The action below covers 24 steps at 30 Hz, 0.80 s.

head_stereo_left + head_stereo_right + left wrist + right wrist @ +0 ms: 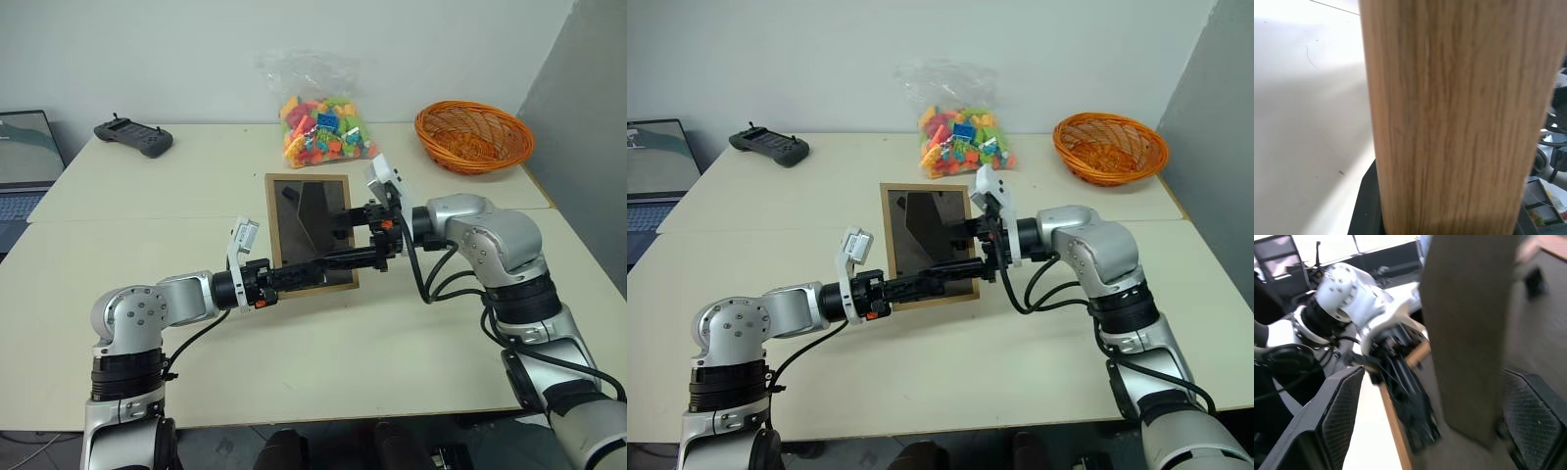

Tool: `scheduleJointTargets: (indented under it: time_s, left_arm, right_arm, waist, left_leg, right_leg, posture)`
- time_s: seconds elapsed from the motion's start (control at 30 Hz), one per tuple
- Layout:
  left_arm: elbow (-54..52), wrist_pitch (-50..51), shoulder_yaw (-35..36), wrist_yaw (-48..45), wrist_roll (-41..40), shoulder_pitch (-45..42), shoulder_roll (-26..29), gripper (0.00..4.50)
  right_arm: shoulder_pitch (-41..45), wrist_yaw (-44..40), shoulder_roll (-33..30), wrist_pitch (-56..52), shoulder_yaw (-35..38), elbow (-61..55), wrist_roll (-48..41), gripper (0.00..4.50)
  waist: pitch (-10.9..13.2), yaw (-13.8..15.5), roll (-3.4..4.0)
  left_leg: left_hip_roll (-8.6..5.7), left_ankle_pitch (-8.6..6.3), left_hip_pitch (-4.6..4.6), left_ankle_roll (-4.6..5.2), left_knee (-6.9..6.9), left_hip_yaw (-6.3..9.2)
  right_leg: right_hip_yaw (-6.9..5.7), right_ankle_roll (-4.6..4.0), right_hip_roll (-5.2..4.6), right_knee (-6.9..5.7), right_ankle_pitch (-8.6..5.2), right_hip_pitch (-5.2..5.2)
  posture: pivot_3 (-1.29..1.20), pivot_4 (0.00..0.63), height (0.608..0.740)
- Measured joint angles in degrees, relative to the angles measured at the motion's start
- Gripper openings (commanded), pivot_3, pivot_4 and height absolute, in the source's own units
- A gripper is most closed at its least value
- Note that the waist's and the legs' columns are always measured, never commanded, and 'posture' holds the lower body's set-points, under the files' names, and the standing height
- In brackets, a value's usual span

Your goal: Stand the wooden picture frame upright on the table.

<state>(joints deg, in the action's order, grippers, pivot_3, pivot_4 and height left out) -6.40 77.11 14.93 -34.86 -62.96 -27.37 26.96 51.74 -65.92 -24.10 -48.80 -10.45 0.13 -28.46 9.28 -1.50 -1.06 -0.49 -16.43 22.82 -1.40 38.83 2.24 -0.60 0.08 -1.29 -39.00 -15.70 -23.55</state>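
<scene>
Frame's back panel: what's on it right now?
The fold-out stand sits swung out from the frame's dark back, between the open right gripper's fingers. The picture side faces away, unseen.

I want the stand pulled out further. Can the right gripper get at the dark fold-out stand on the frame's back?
Probably yes: the right gripper is open with the dark fold-out stand between its fingers, nothing blocking.

Left arm reaching level toward the right, left gripper [306, 274] clamped on the wooden picture frame [306, 201], right gripper [345, 227] pointing left, fingers [1337, 421] spread wide
</scene>
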Motion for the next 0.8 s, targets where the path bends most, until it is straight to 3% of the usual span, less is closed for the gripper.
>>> scheduleJointTargets:
  time_s: [0.13,0.27,0.33,0.47,0.63,0.8]
  left_arm:
    - [0.51,1.77,1.14,1.17,-3.28,-0.08,-0.05,0.84]
    - [3.98,5.58,5.78,4.80,-11.54,-0.50,-0.02,0.84]
    - [4.78,7.24,6.50,6.74,-15.15,-0.59,0.99,0.84]
    - [7.81,9.44,6.52,12.13,-23.61,-0.68,3.47,0.84]
    - [10.18,7.27,0.46,20.69,-37.67,-0.11,6.91,0.84]
    - [8.63,2.03,-5.17,25.46,-47.41,2.53,9.24,0.84]
  right_arm:
    - [-0.80,1.21,-2.88,2.66,1.85,-0.09,0.67,4.32]
    - [-5.35,0.22,-8.73,14.88,3.43,-1.20,4.97,4.32]
    - [-8.24,0.67,-8.69,27.94,3.62,-0.63,9.47,4.32]
    - [-9.70,5.93,-8.34,67.11,2.16,10.28,23.78,4.32]
    - [-3.09,30.00,-7.70,105.89,1.20,30.21,49.63,4.32]
    - [2.63,54.02,-5.89,116.44,-0.33,36.84,70.13,4.32]
  waist:
    - [0.00,0.04,0.00]
    - [0.02,0.15,-0.04]
    - [0.02,0.04,-0.04]
    - [0.02,-0.28,-0.04]
    - [0.04,-0.19,-0.05]
    - [0.04,-0.17,-0.05]
  left_leg:
    - [0.00,-0.02,0.01,0.04,0.00,0.00]
    - [0.00,-0.09,0.02,0.15,0.02,0.00]
    - [0.01,-0.08,0.01,0.15,0.01,-0.01]
    - [0.03,0.05,-0.06,-0.08,0.01,-0.05]
    - [0.03,0.12,-0.06,-0.21,0.04,-0.09]
    - [0.03,0.26,-0.07,-0.45,0.03,-0.08]
  right_leg:
    - [0.00,0.00,0.00,0.01,0.00,0.00]
    - [-0.02,0.01,0.00,0.02,-0.01,0.02]
    - [-0.02,0.02,0.01,0.00,-0.01,0.02]
    - [0.00,0.02,0.03,-0.04,-0.01,0.03]
    - [0.07,0.02,0.02,-0.03,-0.01,0.02]
    - [0.09,0.00,0.05,-0.03,-0.02,0.01]
  posture:
    - [0.00,0.150,0.740]
    - [0.00,0.150,0.740]
    - [0.00,0.150,0.740]
    - [0.00,0.150,0.740]
    - [0.00,0.150,0.740]
    - [0.00,0.150,0.740]
